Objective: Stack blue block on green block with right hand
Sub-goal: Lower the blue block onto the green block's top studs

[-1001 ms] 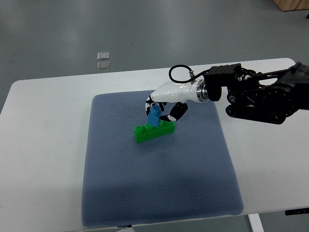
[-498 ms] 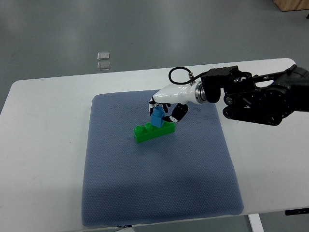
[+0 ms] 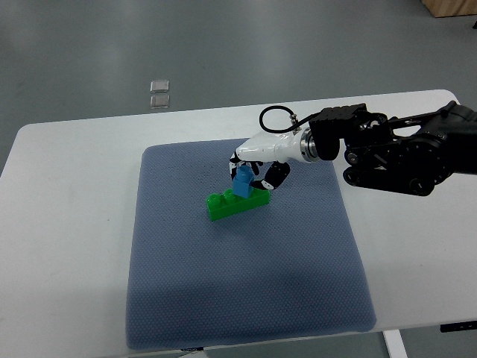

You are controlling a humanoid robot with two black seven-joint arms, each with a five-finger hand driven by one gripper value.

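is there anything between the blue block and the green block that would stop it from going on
Nothing visible does. The right hand holds the blue block directly at the top of the green block, on the blue mat. No other object lies near them.

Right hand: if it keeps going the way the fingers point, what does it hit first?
The right hand points down-left, fingers closed on the small blue plastic block. Just beneath sits the long green studded block; the blue block would likely meet it first, though the gap between them is unclear from above.
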